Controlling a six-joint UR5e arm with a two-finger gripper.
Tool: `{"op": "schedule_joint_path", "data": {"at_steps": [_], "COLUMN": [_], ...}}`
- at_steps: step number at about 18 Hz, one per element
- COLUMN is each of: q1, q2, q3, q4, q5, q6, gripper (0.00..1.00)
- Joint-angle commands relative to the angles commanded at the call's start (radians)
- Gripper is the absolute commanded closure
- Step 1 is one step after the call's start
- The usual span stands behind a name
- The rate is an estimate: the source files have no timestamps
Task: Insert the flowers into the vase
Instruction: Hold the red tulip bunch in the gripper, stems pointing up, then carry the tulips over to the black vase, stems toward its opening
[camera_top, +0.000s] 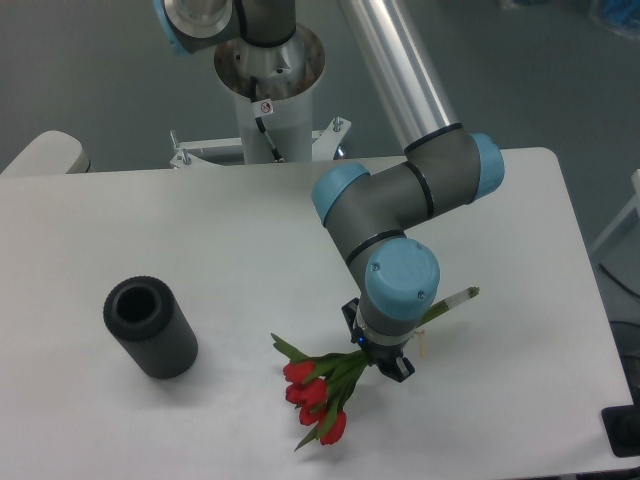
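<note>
While the white counter (150, 230) fills most of the frame, the arm (400, 200) reaches down at lower right of centre. At lower left stands the dark grey vase (150, 328), well apart. The tool (383, 358) sits over the flowers' (318, 392) stems; whether it clamps them, I cannot tell. Red buds lie toward the lower centre.

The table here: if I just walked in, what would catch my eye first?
Probably the red tulips against the white table, their pale stems running up under the robot's hand. The hand is right down at the stems, but whether it grips them, I cannot tell. To the left, well apart, stands a dark grey vase, its round mouth empty.
</note>
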Motion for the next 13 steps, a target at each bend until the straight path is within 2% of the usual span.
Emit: {"op": "schedule_joint_path", "data": {"at_steps": [7, 11, 13], "q1": [-0.002, -0.018, -0.032], "q2": [0.003, 0.006, 0.014], "q3": [0.002, -0.006, -0.020], "q4": [-0.003, -0.008, -0.005], "q5": [0.000, -0.008, -0.021], "q6": [-0.011, -0.067, -0.144], "gripper": [0.86, 0.87, 0.86]}}
